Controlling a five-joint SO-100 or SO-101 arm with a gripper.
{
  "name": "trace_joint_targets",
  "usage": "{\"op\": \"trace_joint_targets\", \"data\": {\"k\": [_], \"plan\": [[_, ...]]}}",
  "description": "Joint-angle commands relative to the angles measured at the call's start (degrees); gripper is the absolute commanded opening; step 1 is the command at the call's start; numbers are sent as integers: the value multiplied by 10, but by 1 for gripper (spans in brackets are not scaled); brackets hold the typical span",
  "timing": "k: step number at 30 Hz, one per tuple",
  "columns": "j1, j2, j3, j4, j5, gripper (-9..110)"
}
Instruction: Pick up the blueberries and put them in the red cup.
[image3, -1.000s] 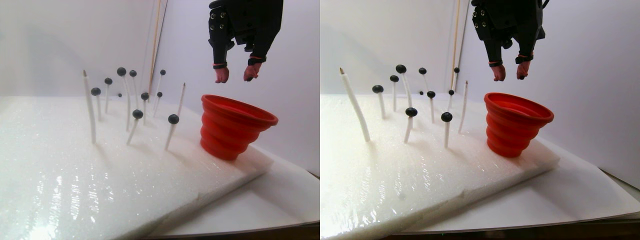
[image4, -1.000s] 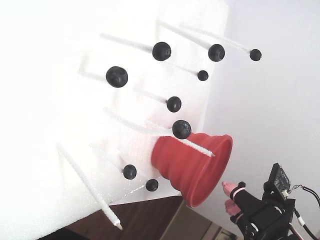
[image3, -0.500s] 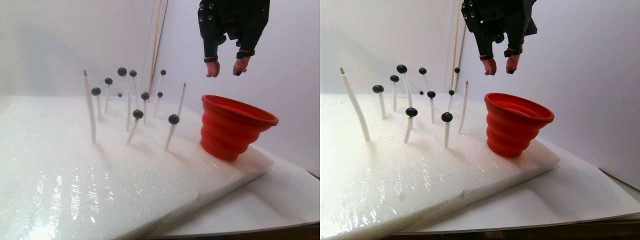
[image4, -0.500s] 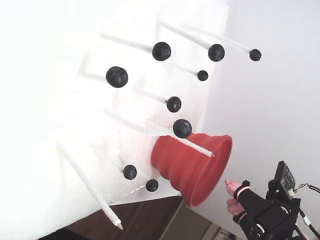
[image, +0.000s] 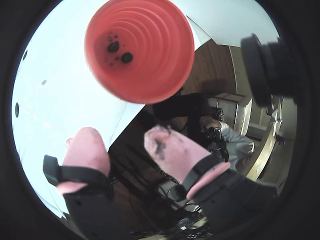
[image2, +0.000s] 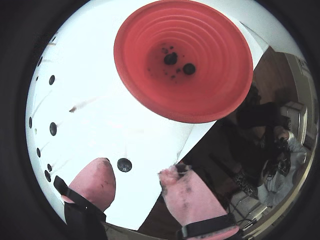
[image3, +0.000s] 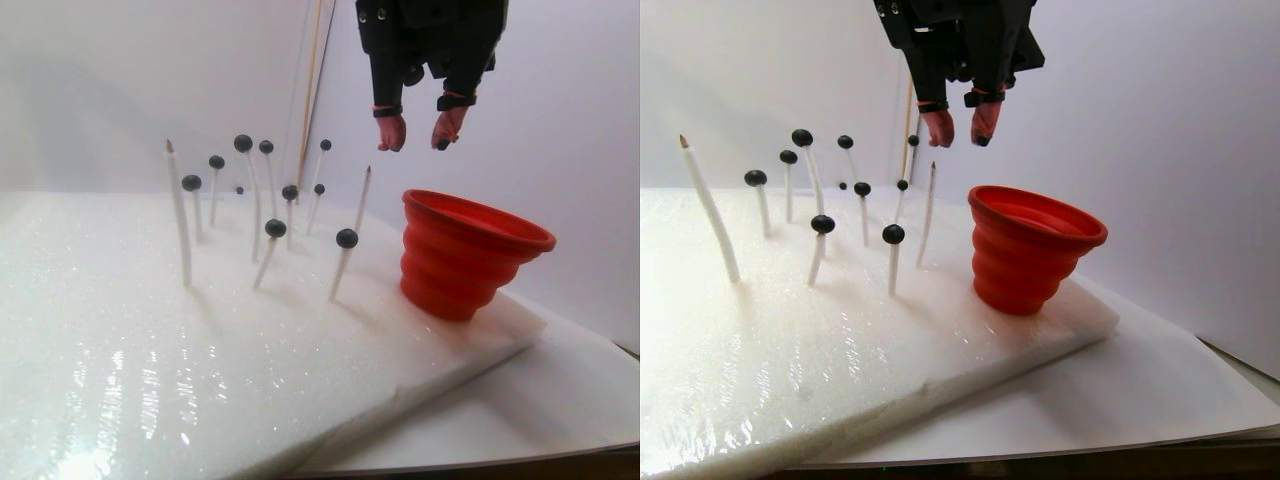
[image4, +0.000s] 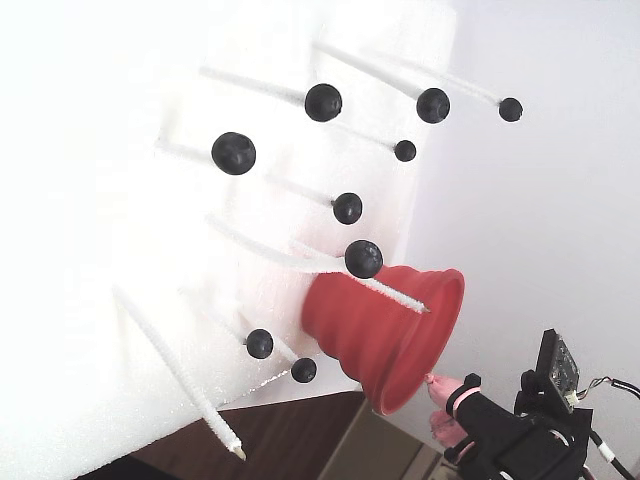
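Both wrist views look straight down through fisheye lenses past the pink-padded black gripper (image2: 137, 182) into the ribbed red cup (image: 170, 75), one closer. The stereo pair view sits low beside the white foam slab (image3: 150, 350), facing sideways. The fixed view is rolled sideways, the cup (image4: 370, 335) at lower centre.

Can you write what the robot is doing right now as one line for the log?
end effector: open, empty, raised left of the red cup in the stereo pair view | red cup: two blueberries inside | more blueberries on white sticks
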Motion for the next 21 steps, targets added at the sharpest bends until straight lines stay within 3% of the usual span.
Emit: {"op": "trace_joint_targets", "data": {"k": [1, 21], "plan": [[-2, 54, -4, 3, 7, 17], [-49, 90, 37, 36, 22, 17]]}}
